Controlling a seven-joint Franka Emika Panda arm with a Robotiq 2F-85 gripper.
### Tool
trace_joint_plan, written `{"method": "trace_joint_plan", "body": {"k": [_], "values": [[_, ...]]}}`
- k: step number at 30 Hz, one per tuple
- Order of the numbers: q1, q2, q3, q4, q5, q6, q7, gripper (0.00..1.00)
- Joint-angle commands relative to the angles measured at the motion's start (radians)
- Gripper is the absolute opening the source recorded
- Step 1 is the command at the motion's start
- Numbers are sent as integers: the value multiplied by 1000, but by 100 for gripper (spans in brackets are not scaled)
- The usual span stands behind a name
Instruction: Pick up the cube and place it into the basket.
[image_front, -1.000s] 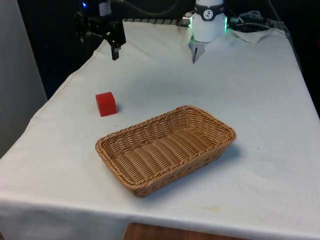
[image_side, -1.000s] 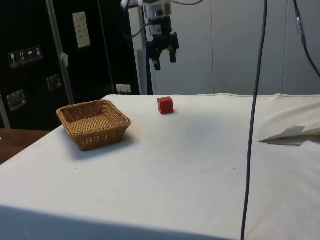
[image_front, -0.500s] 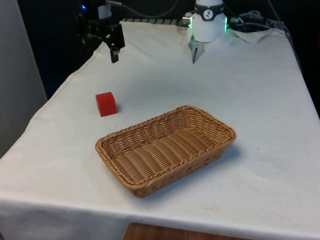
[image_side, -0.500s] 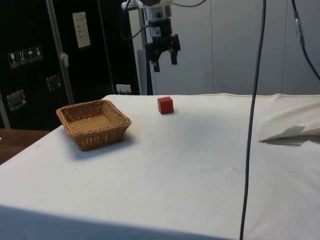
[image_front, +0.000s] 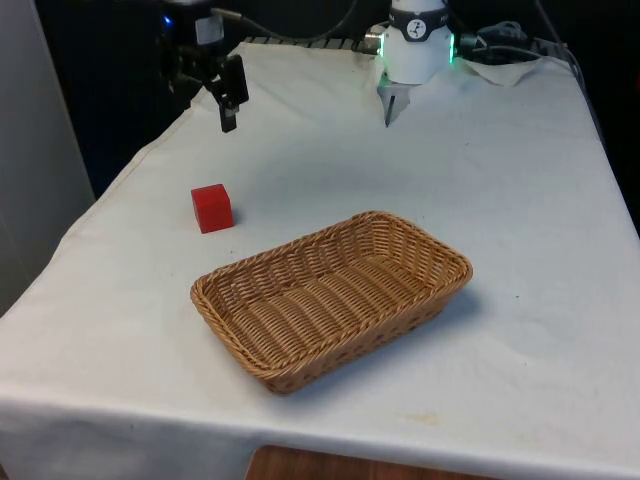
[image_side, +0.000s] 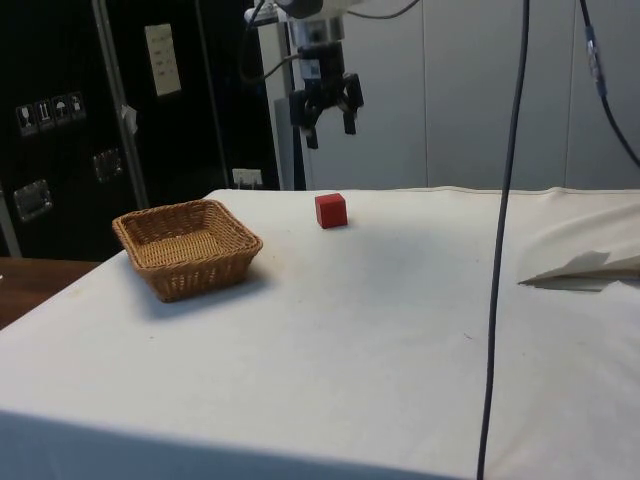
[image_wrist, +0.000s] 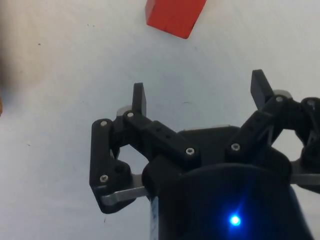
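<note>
The gripper (image_front: 229, 118) (fingers spread wide, holding nothing) hangs in the front view's upper left, above and behind the red cube (image_front: 212, 208)

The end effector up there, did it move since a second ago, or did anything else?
The end effector sank a little, moving slightly nearer the red cube while staying high above the table, open and empty. The red cube and the wicker basket stayed exactly where they were; nothing was taken hold of or let go.
</note>
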Motion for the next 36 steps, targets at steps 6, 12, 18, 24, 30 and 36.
{"method": "trace_joint_plan", "body": {"k": [6,12,18,24,30,36], "values": [[1,7,5,-13,14,35,24,100],[2,17,7,-16,15,43,45,100],[2,31,12,-27,30,80,78,100],[3,39,16,-35,31,102,109,100],[4,53,18,-36,33,117,143,100],[4,74,24,-32,33,137,188,100]]}}
